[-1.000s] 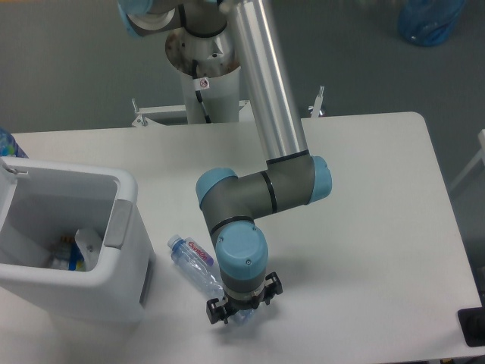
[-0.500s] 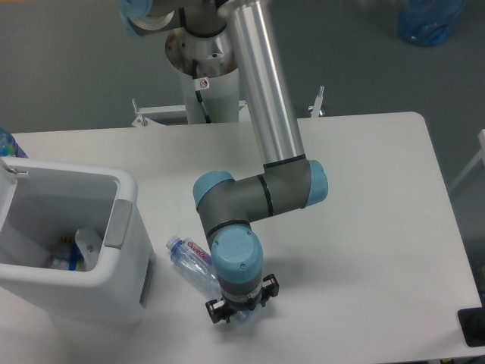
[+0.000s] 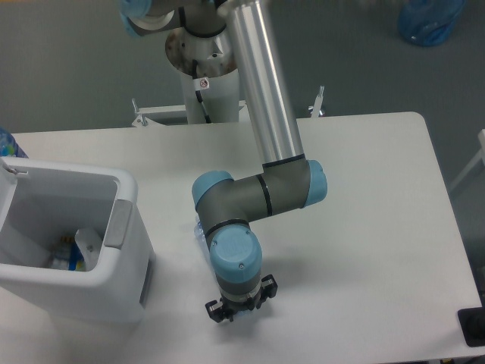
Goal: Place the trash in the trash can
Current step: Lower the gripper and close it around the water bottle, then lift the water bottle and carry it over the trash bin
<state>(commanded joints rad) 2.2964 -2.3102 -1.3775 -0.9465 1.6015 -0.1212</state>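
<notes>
My gripper (image 3: 234, 307) points down over the front middle of the table, right of the trash can (image 3: 126, 199), a white bin with a grey tab (image 3: 115, 224) on its rim. Of the clear crushed bottle (image 3: 198, 227), only a small translucent end shows left of the wrist. The rest is hidden under the arm, and it still lies on the table. The fingers look shut on it. A crumpled whitish wrapper (image 3: 88, 243) lies inside the can among other scraps.
The arm's white pedestal (image 3: 206, 83) stands behind the table. A blue bag (image 3: 430, 19) lies on the floor at the far right. A blue object (image 3: 6, 142) shows at the left edge and a black object (image 3: 474, 326) at the bottom right corner.
The bottle that lay slanted on the table left of the gripper is now mostly hidden behind the wrist. The arm came down slightly.
</notes>
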